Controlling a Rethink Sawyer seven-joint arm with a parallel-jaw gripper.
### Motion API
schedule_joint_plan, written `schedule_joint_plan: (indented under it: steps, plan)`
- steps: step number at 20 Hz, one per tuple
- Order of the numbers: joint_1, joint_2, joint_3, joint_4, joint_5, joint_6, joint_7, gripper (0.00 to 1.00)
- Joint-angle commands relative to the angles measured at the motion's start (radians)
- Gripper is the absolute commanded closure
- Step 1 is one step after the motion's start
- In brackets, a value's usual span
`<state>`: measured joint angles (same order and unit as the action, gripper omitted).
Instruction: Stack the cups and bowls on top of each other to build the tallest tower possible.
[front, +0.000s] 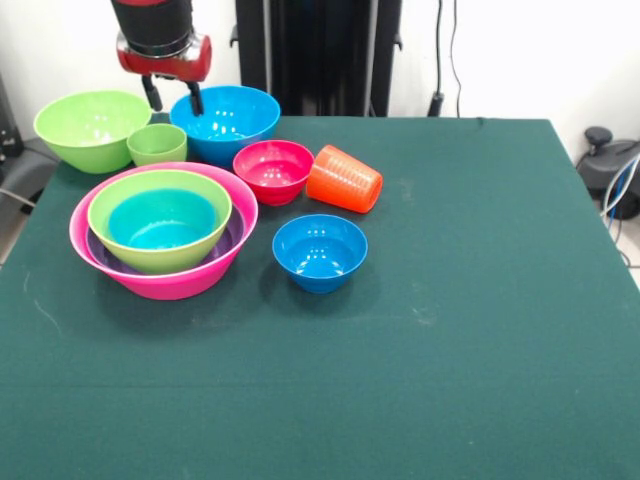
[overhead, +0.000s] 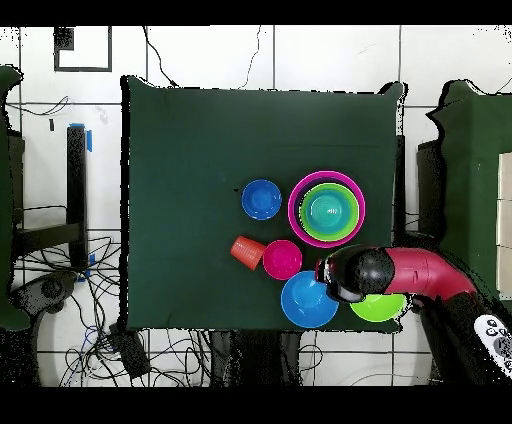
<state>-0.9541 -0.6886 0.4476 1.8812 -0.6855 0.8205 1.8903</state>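
Nearest my camera sits the small blue bowl (front: 320, 251), alone on the green table (front: 480, 320) and open side up. Going back to the pincer (front: 172, 99): it hangs at the far left of my front view with its two dark fingers (front: 195, 98) parted fully and nothing between them, poised above the gap between the short green cup (front: 157, 143) and the large blue bowl (front: 226, 122). Just beside the cup stands a loose lime-green bowl (front: 91, 128), and on the blue bowl's other side the small red bowl (front: 273, 170) sits close against it. Next to the red bowl the ribbed orange cup (front: 344, 179) lies tipped on its side, mouth turned toward the bowls. Nearer me on the left is the one nest I have so far: the huge pink bowl (front: 205, 277) carries the purple bowl (front: 232, 232), which shows only as a thin band, then a second lime-green bowl (front: 160, 257), then the teal bowl (front: 162, 218) innermost. By my reckoning four pieces are gathered and six are left loose, and nesting them adds little height, so most of the tower is yet to be built; I judge the green cup or the blue bowl to be the next pick.
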Motion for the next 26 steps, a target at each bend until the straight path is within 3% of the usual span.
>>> schedule_joint_plan:
  steps: [1,26]
  plan:
    - [0.026,0.045,0.037,-0.044,-0.07,-0.075,-0.12,0.0]
    - [-0.02,0.121,0.012,-0.037,-0.128,-0.282,-0.082,0.0]
